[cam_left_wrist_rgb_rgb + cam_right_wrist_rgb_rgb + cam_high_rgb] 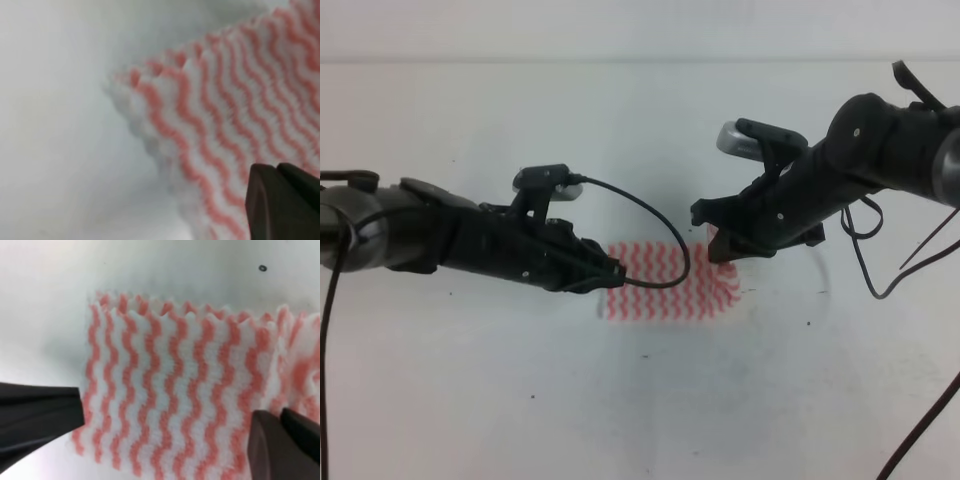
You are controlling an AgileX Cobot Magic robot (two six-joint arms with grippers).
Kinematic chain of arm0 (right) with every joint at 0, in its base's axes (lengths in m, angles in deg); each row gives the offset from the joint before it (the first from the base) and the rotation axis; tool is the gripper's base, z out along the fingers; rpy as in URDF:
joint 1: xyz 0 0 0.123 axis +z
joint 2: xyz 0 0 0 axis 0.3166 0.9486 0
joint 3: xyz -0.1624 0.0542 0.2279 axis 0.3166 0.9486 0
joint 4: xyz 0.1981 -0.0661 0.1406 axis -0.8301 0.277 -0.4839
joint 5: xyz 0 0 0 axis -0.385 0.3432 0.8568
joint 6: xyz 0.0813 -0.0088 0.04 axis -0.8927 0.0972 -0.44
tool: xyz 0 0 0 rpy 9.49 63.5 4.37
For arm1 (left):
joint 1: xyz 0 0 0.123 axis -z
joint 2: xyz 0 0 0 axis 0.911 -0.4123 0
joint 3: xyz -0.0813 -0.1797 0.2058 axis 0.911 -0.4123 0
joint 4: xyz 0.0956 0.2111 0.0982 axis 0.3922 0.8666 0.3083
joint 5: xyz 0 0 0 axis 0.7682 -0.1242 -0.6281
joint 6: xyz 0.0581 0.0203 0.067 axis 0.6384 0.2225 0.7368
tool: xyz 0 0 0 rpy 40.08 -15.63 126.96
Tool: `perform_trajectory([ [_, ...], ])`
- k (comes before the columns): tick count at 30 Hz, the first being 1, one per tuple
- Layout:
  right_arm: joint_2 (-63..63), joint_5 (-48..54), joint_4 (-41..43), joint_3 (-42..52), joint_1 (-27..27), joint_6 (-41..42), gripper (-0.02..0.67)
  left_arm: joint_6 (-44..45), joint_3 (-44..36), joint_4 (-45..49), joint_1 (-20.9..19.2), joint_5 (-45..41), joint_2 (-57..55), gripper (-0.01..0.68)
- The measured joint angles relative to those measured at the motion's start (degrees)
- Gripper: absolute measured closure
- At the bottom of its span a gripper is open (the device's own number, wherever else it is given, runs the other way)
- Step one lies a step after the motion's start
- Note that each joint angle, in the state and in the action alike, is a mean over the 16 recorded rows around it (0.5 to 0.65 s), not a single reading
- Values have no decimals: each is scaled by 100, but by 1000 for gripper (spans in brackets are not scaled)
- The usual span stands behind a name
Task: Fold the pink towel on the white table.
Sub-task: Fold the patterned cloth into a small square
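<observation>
The pink towel lies on the white table, the left gripper at its left edge, grip unclear, the right gripper spread over its right edge.

The pink towel, a small cloth with pink-red and white wavy stripes, lies flat near the middle of the plain white worktop, its edges scalloped.
</observation>
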Motion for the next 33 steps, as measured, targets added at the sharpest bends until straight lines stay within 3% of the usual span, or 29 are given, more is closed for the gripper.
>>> perform_trajectory([
  [17,-19,10,-309,-5,2,119,666,-47,2,48,33,94,-323,677],
  [33,-16,-100,-996,-5,154,562,666,-54,2,-32,320,204,-327,677],
])
